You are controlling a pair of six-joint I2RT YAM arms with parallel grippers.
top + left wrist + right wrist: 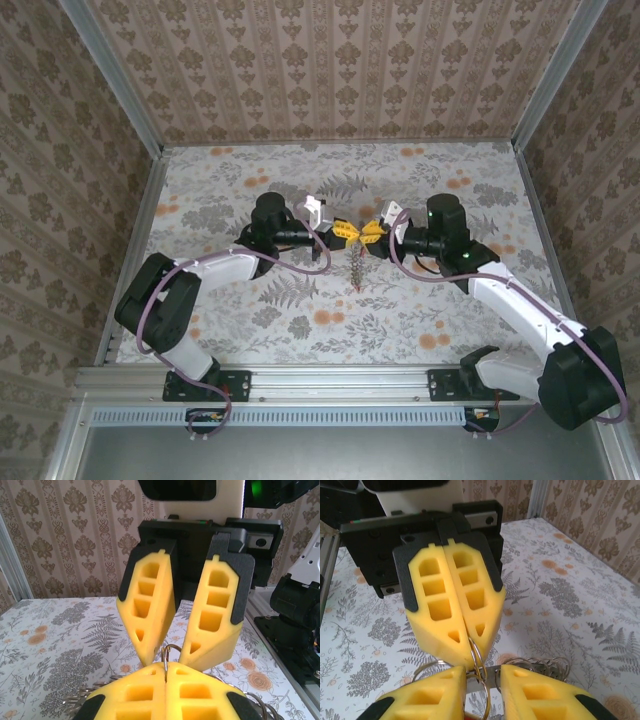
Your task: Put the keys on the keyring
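Mid-handover, by the look of it: working the keyring (pixel 477 655) between two end effectors, up in the air over the middle of the counter (pixel 420 310). Clenched hard with the left end effector (pixel 466 651), yellow pads pressed flat together on a thin wire loop of the ring. Opposite, tip to tip, the right end effector (pixel 171 659) with jaws standing apart, one pad on each side of that same loop and no squeeze visible on anything. More coiled turns of the ring spilling out to both sides low in the right wrist view. Below the pinch, in the top view, a small bundle dangling toward the counter, reddish at its lower end: most likely the keys (pixel 357 284), too small to count or to call threaded.

Next, probably: closing the right jaws on the loop or on a key beside it, then letting go with the left clamp. Calls for slow, fine motion. Hardly any gap among the four pads, so some risk of pad knocking pad and twisting the ring loose.

Plenty of open counter all round. Patterned walls (pixel 60 150) and near rail (pixel 350 381) well apart from the pinch.
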